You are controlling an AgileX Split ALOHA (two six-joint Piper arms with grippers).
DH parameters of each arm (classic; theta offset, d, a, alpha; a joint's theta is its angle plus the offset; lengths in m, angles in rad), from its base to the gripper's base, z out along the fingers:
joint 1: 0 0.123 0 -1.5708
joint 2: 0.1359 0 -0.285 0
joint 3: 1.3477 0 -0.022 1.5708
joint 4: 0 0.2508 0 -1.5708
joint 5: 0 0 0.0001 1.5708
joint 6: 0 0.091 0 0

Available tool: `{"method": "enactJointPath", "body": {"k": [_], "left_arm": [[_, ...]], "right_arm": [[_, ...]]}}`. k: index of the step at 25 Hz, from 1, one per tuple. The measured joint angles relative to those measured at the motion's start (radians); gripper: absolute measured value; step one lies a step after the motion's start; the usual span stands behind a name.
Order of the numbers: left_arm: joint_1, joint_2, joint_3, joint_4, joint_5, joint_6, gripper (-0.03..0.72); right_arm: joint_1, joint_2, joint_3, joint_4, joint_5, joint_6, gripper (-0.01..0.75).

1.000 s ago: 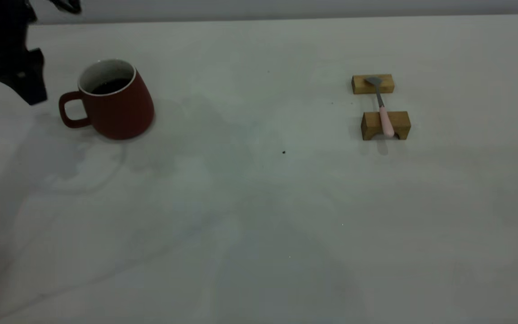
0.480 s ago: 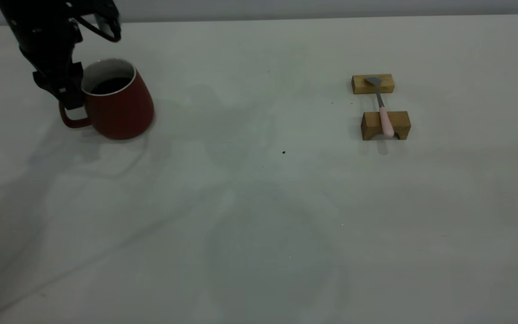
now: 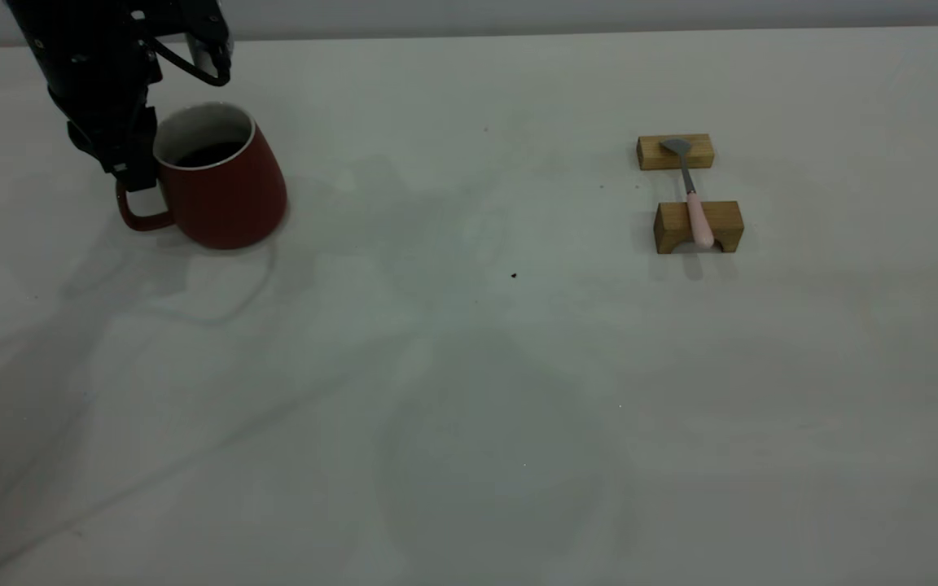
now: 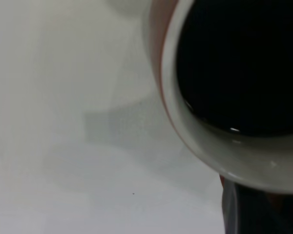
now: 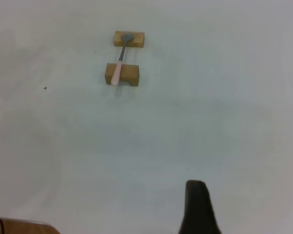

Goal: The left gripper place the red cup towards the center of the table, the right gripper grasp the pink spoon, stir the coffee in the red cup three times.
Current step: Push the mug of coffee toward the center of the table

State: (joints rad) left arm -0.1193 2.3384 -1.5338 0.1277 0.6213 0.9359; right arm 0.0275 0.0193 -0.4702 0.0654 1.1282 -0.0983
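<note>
The left gripper is closing on the red cup at its handle, near the table's far left corner, though whether it's gripping I cannot tell. The pink spoon is bridging two wooden blocks, raised for the right gripper, whose opening I cannot tell.

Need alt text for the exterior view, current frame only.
The left gripper is at the handle of the red cup, which holds dark coffee and stands at the far left of the off-white table. Far to the right, the pink spoon rests across two wooden blocks; the right gripper is out of view.
</note>
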Motion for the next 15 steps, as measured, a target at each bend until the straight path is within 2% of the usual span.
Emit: {"method": "enactJointPath", "body": {"k": [7, 15], "left_arm": [[-0.011, 0.0, -0.001, 0.0, -0.003, 0.0, 0.209], [-0.085, 0.001, -0.002, -0.002, -0.011, -0.03, 0.209]], "right_arm": [[0.0, 0.0, 0.0, 0.0, 0.0, 0.0, 0.578], [0.0, 0.0, 0.0, 0.0, 0.0, 0.0, 0.578]]}}
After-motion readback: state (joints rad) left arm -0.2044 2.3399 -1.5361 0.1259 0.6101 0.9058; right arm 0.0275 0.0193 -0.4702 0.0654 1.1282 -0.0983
